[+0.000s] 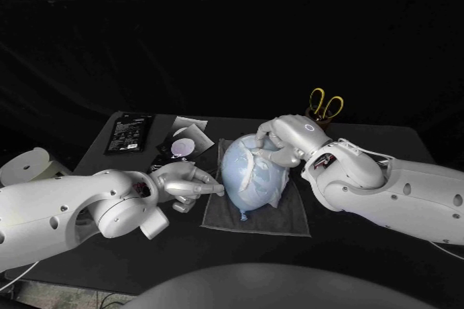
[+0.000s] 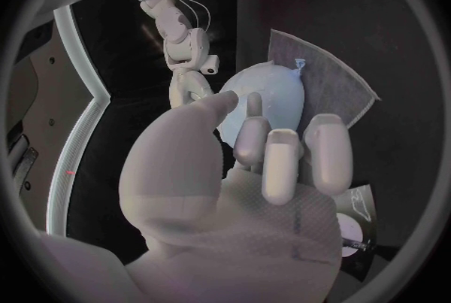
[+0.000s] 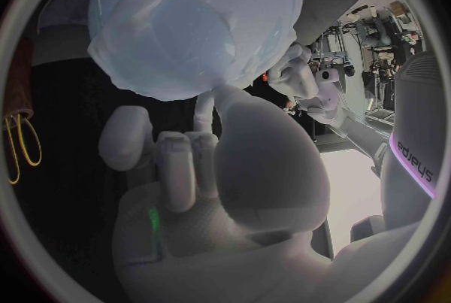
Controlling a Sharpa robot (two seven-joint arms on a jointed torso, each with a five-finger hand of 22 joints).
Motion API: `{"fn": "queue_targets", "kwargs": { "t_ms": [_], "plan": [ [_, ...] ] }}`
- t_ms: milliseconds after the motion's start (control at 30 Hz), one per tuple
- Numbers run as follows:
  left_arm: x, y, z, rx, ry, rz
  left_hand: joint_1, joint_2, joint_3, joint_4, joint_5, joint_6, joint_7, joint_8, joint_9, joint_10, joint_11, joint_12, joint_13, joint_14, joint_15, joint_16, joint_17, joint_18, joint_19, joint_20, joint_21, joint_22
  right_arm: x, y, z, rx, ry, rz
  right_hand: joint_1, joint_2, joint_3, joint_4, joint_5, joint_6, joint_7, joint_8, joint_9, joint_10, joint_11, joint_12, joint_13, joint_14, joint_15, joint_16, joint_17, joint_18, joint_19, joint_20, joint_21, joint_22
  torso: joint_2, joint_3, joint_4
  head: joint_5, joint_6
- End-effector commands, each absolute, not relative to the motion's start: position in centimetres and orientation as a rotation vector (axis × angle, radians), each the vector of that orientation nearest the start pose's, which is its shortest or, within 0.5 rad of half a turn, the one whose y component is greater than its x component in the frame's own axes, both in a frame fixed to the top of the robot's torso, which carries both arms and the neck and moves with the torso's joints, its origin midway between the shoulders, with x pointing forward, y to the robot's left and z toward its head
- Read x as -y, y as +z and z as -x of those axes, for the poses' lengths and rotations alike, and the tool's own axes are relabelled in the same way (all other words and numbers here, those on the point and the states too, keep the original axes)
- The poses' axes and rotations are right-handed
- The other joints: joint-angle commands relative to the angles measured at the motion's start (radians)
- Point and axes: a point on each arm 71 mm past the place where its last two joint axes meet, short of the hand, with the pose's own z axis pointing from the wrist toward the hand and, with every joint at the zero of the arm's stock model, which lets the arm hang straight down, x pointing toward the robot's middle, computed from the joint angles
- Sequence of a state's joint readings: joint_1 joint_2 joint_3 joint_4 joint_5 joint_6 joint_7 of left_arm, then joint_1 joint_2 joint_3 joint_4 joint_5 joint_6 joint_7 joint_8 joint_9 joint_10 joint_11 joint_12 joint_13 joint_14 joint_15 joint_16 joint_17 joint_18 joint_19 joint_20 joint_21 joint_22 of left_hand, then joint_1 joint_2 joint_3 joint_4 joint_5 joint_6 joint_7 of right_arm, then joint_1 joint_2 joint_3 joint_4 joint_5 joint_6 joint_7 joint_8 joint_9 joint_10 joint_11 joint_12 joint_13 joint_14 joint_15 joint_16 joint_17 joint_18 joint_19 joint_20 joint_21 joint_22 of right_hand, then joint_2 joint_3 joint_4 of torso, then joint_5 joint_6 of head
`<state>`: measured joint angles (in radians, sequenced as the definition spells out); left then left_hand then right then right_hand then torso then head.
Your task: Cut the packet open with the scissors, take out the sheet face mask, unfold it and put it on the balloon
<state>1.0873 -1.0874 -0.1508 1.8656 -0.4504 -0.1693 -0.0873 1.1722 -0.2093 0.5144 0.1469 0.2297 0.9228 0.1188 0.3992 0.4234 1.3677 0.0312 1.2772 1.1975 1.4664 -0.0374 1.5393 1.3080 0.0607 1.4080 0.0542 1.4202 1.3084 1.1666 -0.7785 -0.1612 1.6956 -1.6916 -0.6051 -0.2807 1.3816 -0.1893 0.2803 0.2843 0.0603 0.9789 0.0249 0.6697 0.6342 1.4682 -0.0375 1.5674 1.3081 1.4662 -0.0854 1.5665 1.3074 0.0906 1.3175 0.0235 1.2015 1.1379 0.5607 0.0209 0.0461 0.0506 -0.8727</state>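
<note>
Balloon [image 1: 249,200] is lying on a grey cloth [image 1: 282,223] mid-table, long axis running away from the robot, knot end nearest it. Sheet mask [image 1: 244,167] is looking already draped over it, pale and wrinkled, esp. across the far half.

Both hands are working at the balloon from opposite sides. Left hand [image 1: 190,186] is sitting just beside the balloon's left flank, w/ fingertips reaching onto it; in the left wrist view its fingers [image 2: 282,168] are lying apart w/ nothing between them, so it's gripping nothing. Right hand [image 1: 277,139] is resting over the far end, fingers draped on the mask. Whether it's pinching an edge of the sheet or only pressing, can't tell; its wrist view has the mask-covered balloon [image 3: 192,17] right against the fingertips.

Judging from this, the job is nearly done and what's left is smoothing. The wrinkles are sitting nearer the right hand, so that hand is prob. better placed, stroking along the long axis towards the knot, while the left is bracing the flank so the balloon isn't rolling off the cloth.

Room is fair. Black table [image 1: 382,140] is lying bare right of the cloth. Scissors [image 1: 326,106] are standing well apart behind the right arm. Opened pale packet [image 1: 186,145] and a black flat pack [image 1: 129,133] are lying behind the left hand, clear of any stroke.
</note>
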Motion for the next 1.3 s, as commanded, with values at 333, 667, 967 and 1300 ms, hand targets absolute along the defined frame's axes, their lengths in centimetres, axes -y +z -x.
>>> {"fn": "queue_targets", "kwargs": {
  "t_ms": [333, 667, 967, 1300],
  "plan": [
    [-19.3, -26.0, -36.5, -2.077, -1.210, 1.019, 0.104, -0.024, -0.078, -0.037, -0.013, -0.055, 0.030, -0.037, -0.036, -0.119, 0.032, -0.109, -0.132, 0.045, 0.031, -0.045, 0.071, 0.033, -0.091, 0.032, -0.087, -0.138, 12.9, -21.0, -42.1, -1.490, 0.706, 0.260, 0.005, 0.005, -0.002, 0.000, -0.004, -0.007, -0.001, 0.004, 0.001, 0.103, -0.006, 0.003, 0.263, 0.105, -0.009, 0.004, 0.263, 0.012, -0.003, -0.001, -0.003, 0.000, 0.004, -0.0018, -0.0004, -0.002, 0.000],
    [-20.8, -24.1, -37.6, -1.805, -1.292, 0.744, 0.200, 0.025, -0.048, -0.050, -0.010, -0.021, 0.024, 0.004, -0.046, -0.363, 0.029, -0.400, -0.455, -0.111, 0.031, -0.236, -0.246, 0.106, -0.329, 0.035, -0.373, -0.506, 13.0, -20.8, -42.0, -1.473, 0.725, 0.250, 0.003, 0.004, -0.002, 0.001, -0.004, -0.017, 0.001, 0.002, 0.004, 0.103, -0.005, 0.003, 0.263, 0.105, -0.009, 0.004, 0.263, 0.012, -0.006, -0.001, -0.008, -0.003, 0.003, -0.0025, 0.0000, -0.003, 0.000],
    [-22.1, -22.2, -38.9, -1.645, -1.359, 0.534, 0.194, -0.038, -0.048, -0.044, -0.018, -0.072, 0.039, 0.013, -0.071, -0.454, 0.062, -0.613, -0.644, -0.415, 0.065, -0.590, -0.624, 0.117, -0.470, 0.068, -0.626, -0.704, 13.2, -20.8, -42.0, -1.462, 0.743, 0.242, 0.002, 0.004, -0.002, 0.001, -0.004, -0.025, 0.003, -0.002, 0.004, 0.103, -0.004, 0.003, 0.263, 0.105, -0.008, 0.004, 0.263, 0.013, -0.009, 0.000, -0.013, -0.007, 0.004, -0.0039, -0.0008, -0.002, 0.000],
    [-21.1, -22.4, -41.3, -1.609, -1.307, 0.353, 0.285, 0.030, -0.402, 0.000, -0.071, -0.233, 0.078, 0.025, -0.135, -0.680, 0.200, -0.845, -0.945, -0.922, 0.246, -0.990, -0.915, 0.042, -0.783, 0.245, -1.192, -1.053, 13.2, -20.9, -42.1, -1.459, 0.760, 0.236, 0.001, 0.004, -0.001, 0.001, -0.005, -0.036, 0.008, -0.009, 0.004, 0.103, 0.000, 0.003, 0.263, 0.105, -0.005, 0.004, 0.263, 0.015, -0.015, 0.002, -0.022, -0.016, 0.003, -0.0036, -0.0033, 0.006, 0.000]
  ]
}}
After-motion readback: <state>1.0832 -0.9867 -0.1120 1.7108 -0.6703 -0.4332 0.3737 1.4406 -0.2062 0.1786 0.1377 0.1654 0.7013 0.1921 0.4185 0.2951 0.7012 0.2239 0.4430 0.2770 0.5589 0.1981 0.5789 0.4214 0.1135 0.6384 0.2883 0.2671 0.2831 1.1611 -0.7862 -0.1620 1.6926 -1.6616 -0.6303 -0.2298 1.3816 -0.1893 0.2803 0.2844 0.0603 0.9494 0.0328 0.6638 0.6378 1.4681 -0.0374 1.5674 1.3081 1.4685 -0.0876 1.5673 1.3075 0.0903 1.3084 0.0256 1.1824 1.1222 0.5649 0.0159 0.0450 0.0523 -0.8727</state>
